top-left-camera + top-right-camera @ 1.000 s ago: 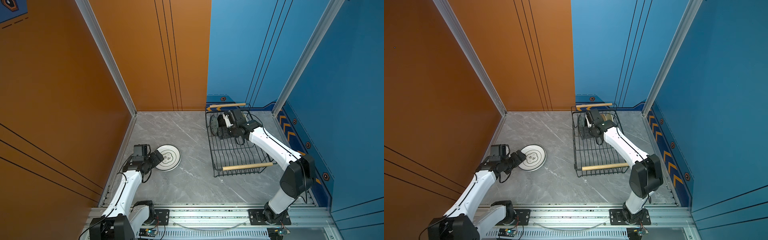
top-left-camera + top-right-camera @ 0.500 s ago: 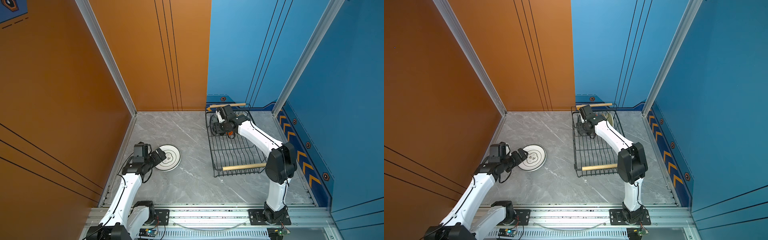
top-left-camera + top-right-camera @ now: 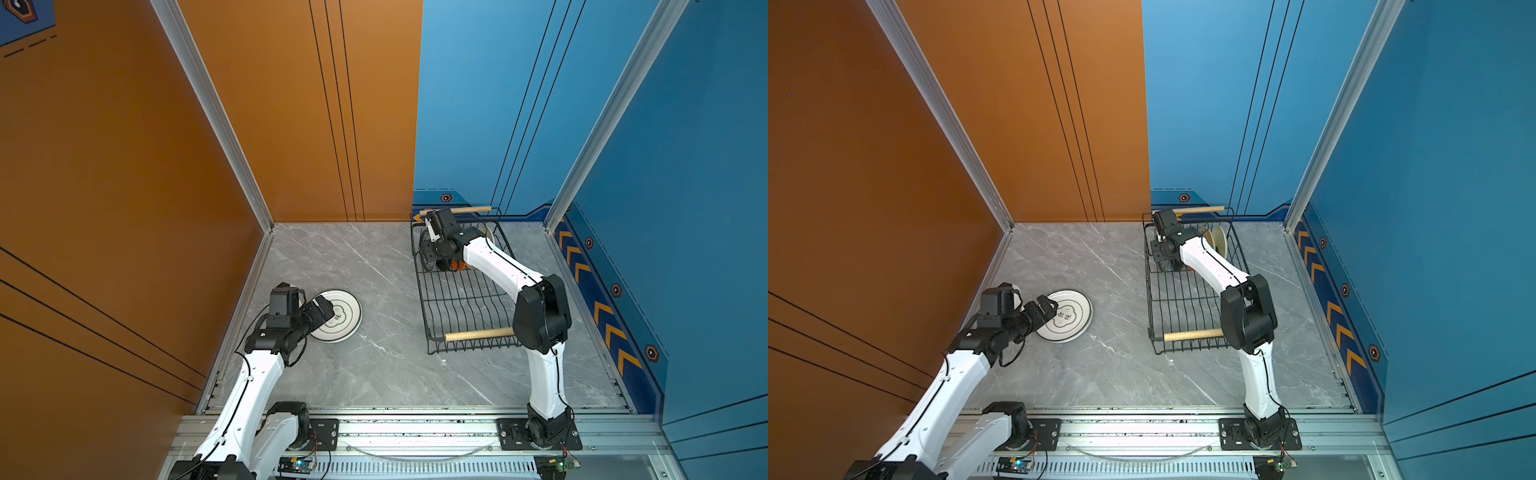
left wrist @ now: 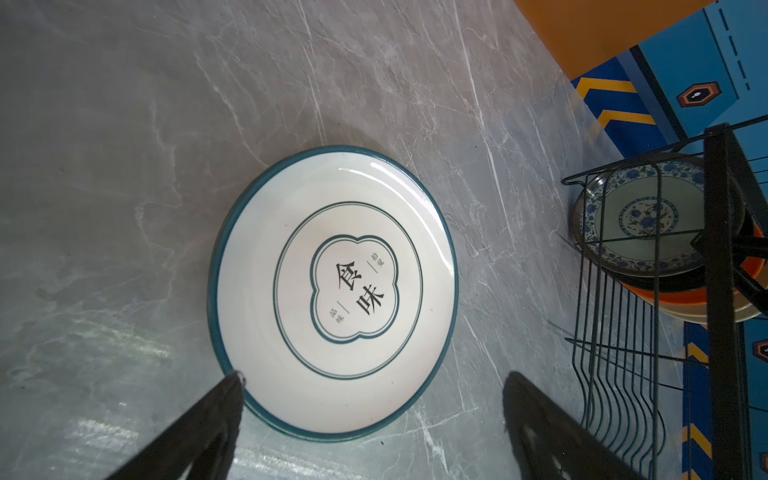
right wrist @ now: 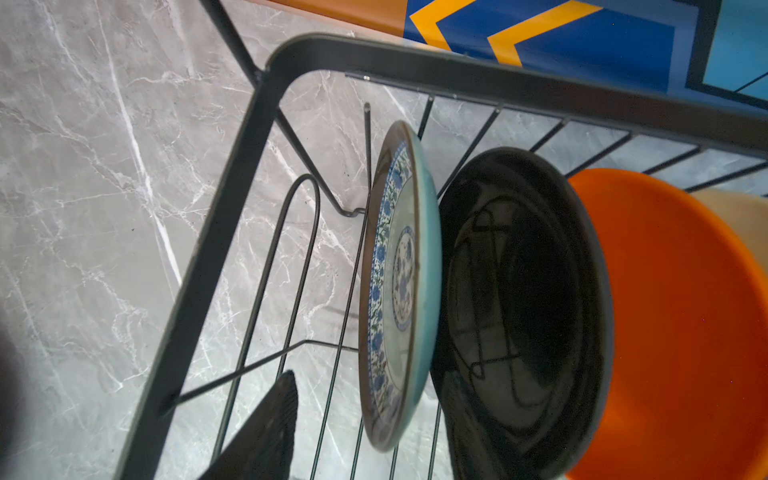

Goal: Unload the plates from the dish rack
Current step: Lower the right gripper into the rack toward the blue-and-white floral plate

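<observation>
In the dish rack (image 3: 473, 334), right claw (image 3: 430, 251) newly beside teal plate (image 5: 399, 282), grip unclear; left claw (image 4: 374, 378) spread.

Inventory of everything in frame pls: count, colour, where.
white plate: 1, white, teal rim, flat on table, left
dish rack: 1, black wire, wooden handles, table's right
floral plate: 1, blue-patterned, upright, rack's far end
black plate: 1, black, upright behind it
orange plate: 1, orange, next behind
cream plate: at least 1, cream, rearmost
table: 1, grey marble
left pincer: 1, black, open, at white plate's rim
right pincer: 1, black, inside rack by floral plate; grip unclear
</observation>
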You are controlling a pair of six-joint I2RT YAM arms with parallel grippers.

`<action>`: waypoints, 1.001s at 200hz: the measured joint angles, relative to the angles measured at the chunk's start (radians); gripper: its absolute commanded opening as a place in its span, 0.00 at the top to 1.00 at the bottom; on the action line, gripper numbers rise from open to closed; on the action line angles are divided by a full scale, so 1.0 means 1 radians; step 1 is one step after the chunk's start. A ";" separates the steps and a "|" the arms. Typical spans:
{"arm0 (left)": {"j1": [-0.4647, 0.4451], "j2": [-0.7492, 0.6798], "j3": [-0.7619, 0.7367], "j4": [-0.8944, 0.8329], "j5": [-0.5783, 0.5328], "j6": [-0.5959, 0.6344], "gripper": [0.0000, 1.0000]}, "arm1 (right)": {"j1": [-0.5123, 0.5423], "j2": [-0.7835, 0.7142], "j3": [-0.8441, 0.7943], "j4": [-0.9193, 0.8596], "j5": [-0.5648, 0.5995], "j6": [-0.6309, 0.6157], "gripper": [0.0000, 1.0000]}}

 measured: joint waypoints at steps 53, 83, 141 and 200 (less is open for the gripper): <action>-0.068 0.005 0.015 0.002 -0.069 -0.017 0.02 | -0.006 0.049 0.013 0.008 0.015 -0.019 0.51; -0.086 0.005 0.028 0.003 -0.114 -0.025 0.02 | -0.014 0.065 0.016 0.045 0.015 -0.037 0.56; -0.099 -0.007 0.032 0.003 -0.180 -0.025 0.02 | -0.018 0.091 0.016 0.103 0.015 -0.067 0.67; -0.132 0.075 0.087 0.011 -0.197 -0.015 0.02 | -0.019 0.089 -0.005 0.138 0.050 -0.062 0.79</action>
